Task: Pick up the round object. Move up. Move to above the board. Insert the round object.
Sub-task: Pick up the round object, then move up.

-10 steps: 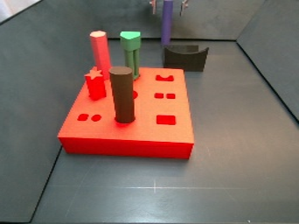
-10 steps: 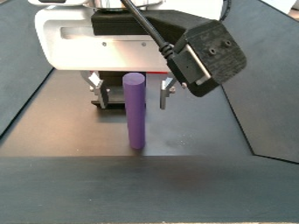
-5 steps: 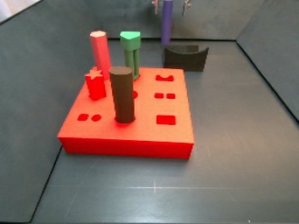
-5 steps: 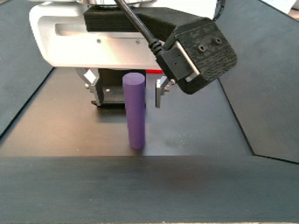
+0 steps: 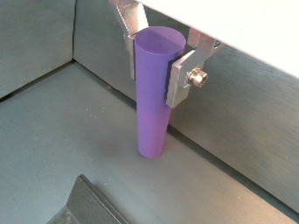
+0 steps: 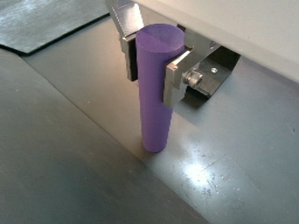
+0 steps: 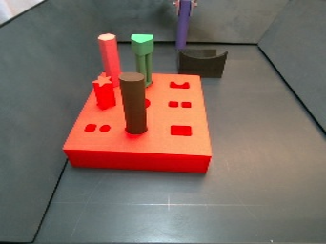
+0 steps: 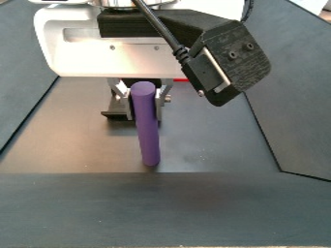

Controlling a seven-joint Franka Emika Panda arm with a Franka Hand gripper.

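The red board [image 7: 137, 119] sits on the bench [image 7: 254, 191] well in front of your claw, toward the side camera. It already carries a dark brown cylinder [image 7: 132, 103], a pink-red peg [image 7: 110, 57], a green peg [image 7: 143, 59] and a small red star piece [image 7: 102, 91]. Several holes in its top remain open, among them a round one beside the brown cylinder. Nothing purple is in it, so moving over and inserting are both left to do.

The dark grey holder [image 7: 203, 62] stands on the bench just below and beside your claw in that side view.

The purple peg [image 5: 153, 94] stands upright between the silver plates. In both wrist views the claw [image 5: 159, 54] presses on its upper end from two sides, so you are holding it, and the grasp looks done. In the side view behind the arm, the peg [image 8: 147, 124] reaches down to the bench; its foot is not yet clear. I judge you are at the start of the lift.

Against the frame half a second ago, the claw has closed in: the plates stood apart from the peg then and now sit against it. In the board-side view the peg [image 7: 184, 21] sits at the same height.
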